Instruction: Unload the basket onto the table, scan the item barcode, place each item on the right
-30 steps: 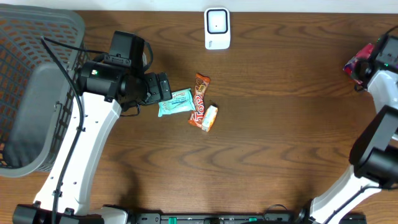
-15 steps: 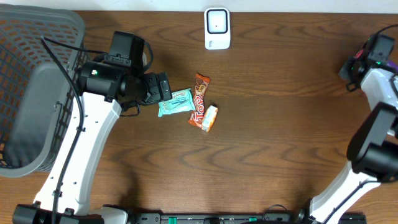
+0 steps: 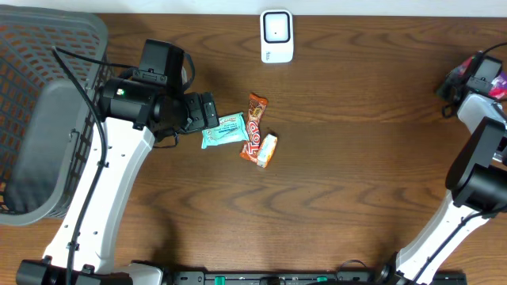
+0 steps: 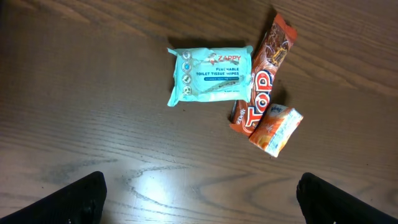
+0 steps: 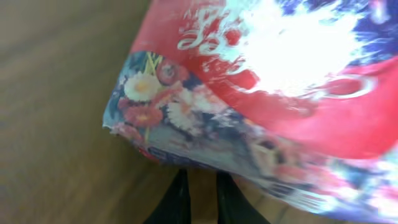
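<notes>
While the right claw (image 5: 199,182) is sitting almost pressed together at the edge of the red floral packet (image 5: 267,93), left claw (image 4: 205,202) spread, I'm anticipating a thin-grip slip.

Surface under inspection: a dark wood-grain table (image 3: 356,158), which is carrying five items. A white scanner (image 3: 276,36) is sitting at the far edge, centre. A teal wipes pack (image 4: 210,74) is lying flat near the middle, its right edge touching an orange-brown Top bar (image 4: 264,74). A small orange-and-white packet (image 4: 277,129) is resting against the bar's lower end. A grey mesh basket (image 3: 24,47) is occupying the left end.
</notes>
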### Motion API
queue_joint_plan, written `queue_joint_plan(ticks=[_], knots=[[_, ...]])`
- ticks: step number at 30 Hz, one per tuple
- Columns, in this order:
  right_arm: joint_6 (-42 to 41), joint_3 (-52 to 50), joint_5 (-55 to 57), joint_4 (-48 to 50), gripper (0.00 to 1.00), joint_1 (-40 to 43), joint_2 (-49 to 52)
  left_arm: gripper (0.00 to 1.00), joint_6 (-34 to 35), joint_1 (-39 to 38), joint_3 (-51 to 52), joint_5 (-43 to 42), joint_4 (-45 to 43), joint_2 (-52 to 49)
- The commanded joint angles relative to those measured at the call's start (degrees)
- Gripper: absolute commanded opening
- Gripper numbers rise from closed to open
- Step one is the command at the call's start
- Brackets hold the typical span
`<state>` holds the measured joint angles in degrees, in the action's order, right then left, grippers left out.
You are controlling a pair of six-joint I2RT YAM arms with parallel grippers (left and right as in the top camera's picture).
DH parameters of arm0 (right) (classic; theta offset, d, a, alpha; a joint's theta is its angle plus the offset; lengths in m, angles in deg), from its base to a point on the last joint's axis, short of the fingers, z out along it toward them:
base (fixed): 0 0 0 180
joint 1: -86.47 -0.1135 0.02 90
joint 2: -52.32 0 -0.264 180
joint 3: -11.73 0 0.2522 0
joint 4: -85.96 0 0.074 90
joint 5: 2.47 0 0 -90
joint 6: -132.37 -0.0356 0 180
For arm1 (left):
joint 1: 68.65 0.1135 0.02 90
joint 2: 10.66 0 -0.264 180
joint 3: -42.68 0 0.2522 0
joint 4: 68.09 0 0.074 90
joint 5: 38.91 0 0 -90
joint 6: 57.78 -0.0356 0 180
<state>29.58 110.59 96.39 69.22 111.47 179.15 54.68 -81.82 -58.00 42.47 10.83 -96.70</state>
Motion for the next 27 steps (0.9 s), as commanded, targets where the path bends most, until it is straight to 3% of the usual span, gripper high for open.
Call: queue_joint_plan(ticks=[1, 10, 11, 15, 17, 22, 27], knots=[[-0.9, 0.2, 0.6, 2.5, 0.11, 1.4, -0.2, 0.98, -0.2, 0.1, -0.3, 0.5, 0.2, 0.0], [-0.9, 1.1, -3.1, -0.8, 0.18, 0.2, -6.8, 0.98, -0.2, 0.1, -0.3, 0.5, 0.2, 0.0], [-0.9, 1.1, -4.2, -1.8, 0.23, -0.2, -8.1, 0.98, -0.2, 0.1, -0.3, 0.5, 0.2, 0.0], [-1.0, 1.1, -18.0, -9.3, 0.61, -2.3, -15.6, 0.98, -0.2, 0.1, -0.3, 0.5, 0.2, 0.0], [-3.2, 1.1, -28.8, -14.1, 0.72, -3.4, -18.8, 0.98, -0.2, 0.1, -0.3, 0.5, 0.2, 0.0], [-8.6, 1.1, -55.1, -29.4, 0.78, -8.1, -21.9, 0.98, -0.2, 0.1, -0.3, 0.5, 0.2, 0.0], [-6.4, -0.5, -52.1, -44.0, 0.79, -16.2, -21.7, 0.98, -0.2, 0.1, -0.3, 0.5, 0.2, 0.0]])
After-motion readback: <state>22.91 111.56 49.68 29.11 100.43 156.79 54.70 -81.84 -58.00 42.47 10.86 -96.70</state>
